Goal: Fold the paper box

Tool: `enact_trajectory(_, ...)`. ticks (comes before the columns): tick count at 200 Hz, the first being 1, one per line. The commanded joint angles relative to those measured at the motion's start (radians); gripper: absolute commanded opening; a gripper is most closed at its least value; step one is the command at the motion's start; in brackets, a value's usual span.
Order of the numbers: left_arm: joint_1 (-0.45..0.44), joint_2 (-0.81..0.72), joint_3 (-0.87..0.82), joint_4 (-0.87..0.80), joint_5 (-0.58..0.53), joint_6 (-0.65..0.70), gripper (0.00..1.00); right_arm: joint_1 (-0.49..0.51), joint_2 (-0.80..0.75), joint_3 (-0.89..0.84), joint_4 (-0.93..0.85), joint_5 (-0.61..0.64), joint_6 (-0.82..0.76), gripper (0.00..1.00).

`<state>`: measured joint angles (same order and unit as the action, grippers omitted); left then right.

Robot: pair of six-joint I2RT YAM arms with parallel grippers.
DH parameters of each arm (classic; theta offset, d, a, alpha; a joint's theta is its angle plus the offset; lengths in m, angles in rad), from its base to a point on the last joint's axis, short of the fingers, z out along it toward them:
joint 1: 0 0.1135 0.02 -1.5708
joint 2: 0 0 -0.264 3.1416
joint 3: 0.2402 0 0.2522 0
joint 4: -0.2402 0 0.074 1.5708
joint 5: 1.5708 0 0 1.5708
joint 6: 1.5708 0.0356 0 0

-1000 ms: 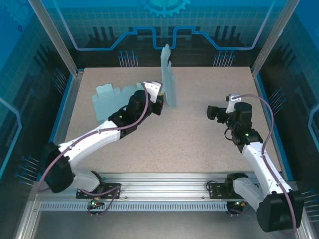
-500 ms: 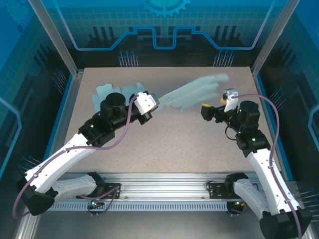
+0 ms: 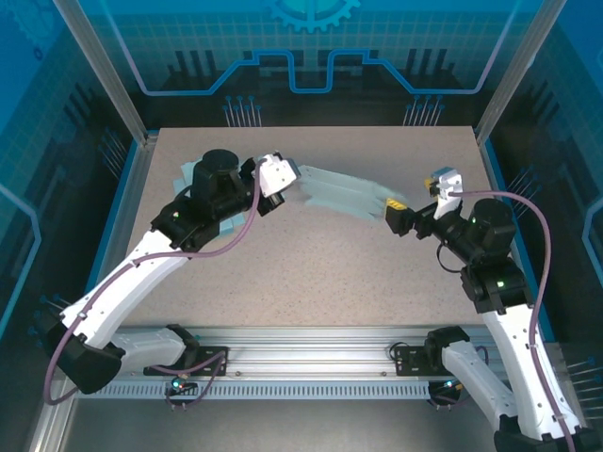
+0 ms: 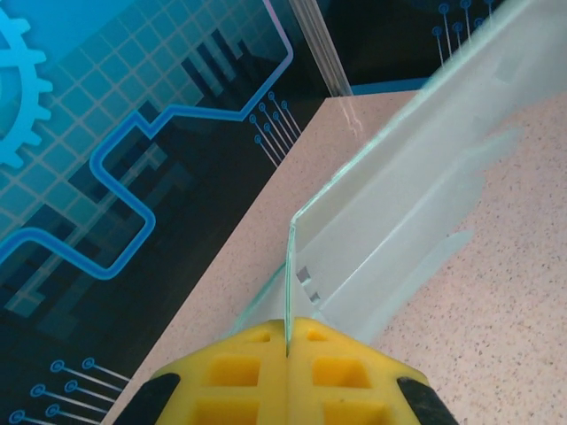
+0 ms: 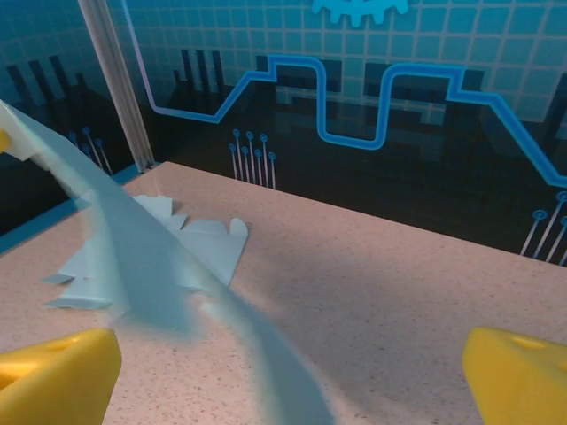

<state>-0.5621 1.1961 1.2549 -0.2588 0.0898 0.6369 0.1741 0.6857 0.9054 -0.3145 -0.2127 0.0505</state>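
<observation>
The paper box is a flat pale blue-green sheet [image 3: 344,196] held in the air and blurred by motion. It reaches from my left gripper [image 3: 283,179] across to my right gripper [image 3: 394,218]. In the left wrist view the yellow fingers [image 4: 235,372] of the left gripper [image 4: 288,341] are shut on the sheet's [image 4: 399,204] thin edge. In the right wrist view the right gripper [image 5: 288,381] stands wide open. The sheet [image 5: 133,248] sweeps from upper left down between its two yellow fingertips [image 5: 53,372], and I cannot tell whether it touches them.
Another flat cut-out sheet [image 3: 193,174] lies on the speckled table at the back left, partly under my left arm; the right wrist view also shows this flat sheet [image 5: 208,248]. Glass walls and aluminium posts [image 3: 99,66] close in the table.
The sheet stood upright a second ago; the left gripper has swung it down to the right, toward the right gripper. The left arm drew back to the left. The right arm rose a good way.
</observation>
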Motion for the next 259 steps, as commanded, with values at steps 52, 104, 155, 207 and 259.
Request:
enact_trajectory(52,0.057,-0.032,0.047,-0.027,0.115,0.040,0.00,0.064,-0.010,-0.086,0.128,-0.103,-0.066,1.00)
enact_trajectory(104,0.057,0.017,0.085,-0.032,0.002,-0.019,0.00,0.255,-0.041,-0.148,0.117,0.082,-0.102,1.00)
enact_trajectory(155,0.056,0.061,0.152,-0.058,-0.085,-0.083,0.00,0.378,-0.181,-0.254,0.135,0.127,0.018,1.00)
enact_trajectory(207,0.057,0.050,0.135,-0.048,-0.052,-0.084,0.00,0.433,-0.194,-0.345,0.259,0.133,-0.048,1.00)
enact_trajectory(259,0.057,0.047,0.118,-0.039,-0.036,-0.101,0.00,0.444,-0.017,-0.329,0.388,0.182,-0.048,0.88)
